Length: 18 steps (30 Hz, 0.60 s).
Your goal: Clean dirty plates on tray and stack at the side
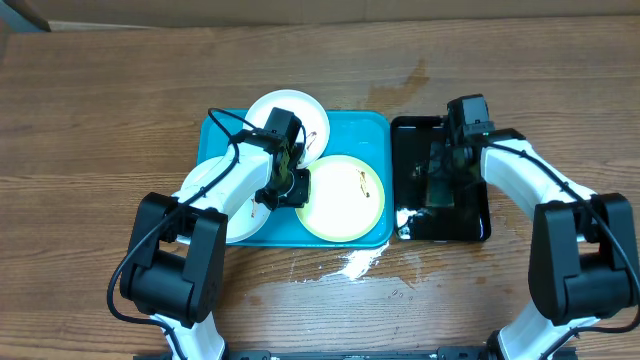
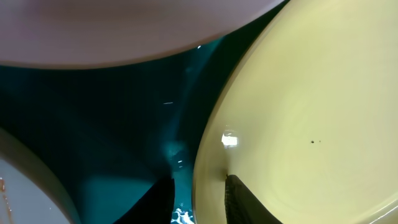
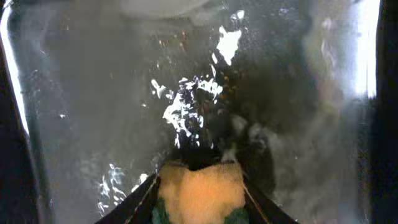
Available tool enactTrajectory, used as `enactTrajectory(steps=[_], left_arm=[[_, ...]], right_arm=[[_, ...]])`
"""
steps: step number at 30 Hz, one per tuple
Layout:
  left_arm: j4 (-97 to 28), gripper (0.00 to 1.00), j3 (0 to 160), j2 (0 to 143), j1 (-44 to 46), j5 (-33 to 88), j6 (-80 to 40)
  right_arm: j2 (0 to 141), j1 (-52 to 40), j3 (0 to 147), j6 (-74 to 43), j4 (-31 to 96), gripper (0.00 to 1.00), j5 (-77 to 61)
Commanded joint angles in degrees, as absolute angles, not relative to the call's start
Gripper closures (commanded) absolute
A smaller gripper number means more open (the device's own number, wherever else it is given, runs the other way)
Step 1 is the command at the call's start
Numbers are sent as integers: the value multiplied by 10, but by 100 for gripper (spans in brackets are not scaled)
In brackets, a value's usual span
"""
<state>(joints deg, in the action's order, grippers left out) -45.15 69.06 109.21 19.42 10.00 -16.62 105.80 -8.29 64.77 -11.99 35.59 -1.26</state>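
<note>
The turquoise tray (image 1: 375, 125) holds three plates: a white one (image 1: 290, 102) at the back, a white one (image 1: 205, 185) at the left, and a lime-green-rimmed one (image 1: 345, 200) with brown smears at the right. My left gripper (image 1: 288, 188) is open and straddles the left rim of the green-rimmed plate (image 2: 311, 124). In the left wrist view the left gripper (image 2: 198, 200) has one finger on the plate and one over the tray (image 2: 93, 124). My right gripper (image 1: 443, 170) is partly open around a yellow-and-green sponge (image 3: 199, 190) over the black tray (image 1: 470, 225).
The glossy black tray (image 3: 93, 93) stands right of the turquoise tray and holds water. White glare shows on the wooden table in front of the trays. A damp stain (image 1: 415, 75) marks the table behind them.
</note>
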Motion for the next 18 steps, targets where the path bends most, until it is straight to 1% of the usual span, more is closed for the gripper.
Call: enactTrajectory(steps=[1, 4, 5, 7, 9, 12, 18], left_arm=[[-451, 70, 688, 1095, 196, 95, -172], [-451, 69, 688, 1095, 196, 95, -172], [-451, 69, 688, 1095, 196, 95, -172], [-451, 69, 688, 1095, 196, 95, -172], [-451, 67, 688, 1095, 196, 95, -172], [-452, 66, 688, 1095, 196, 95, -172], [-458, 64, 688, 1095, 196, 95, -172]], right_arm=[[1032, -85, 669, -120, 398, 57, -11], [1032, -85, 665, -120, 426, 49, -11], [1032, -85, 664, -120, 439, 41, -11], [1032, -85, 664, -120, 438, 29, -11], [1032, -85, 664, -120, 432, 21, -11], [1032, -85, 665, -120, 444, 18, -12], [1010, -85, 668, -145, 515, 18, -16]])
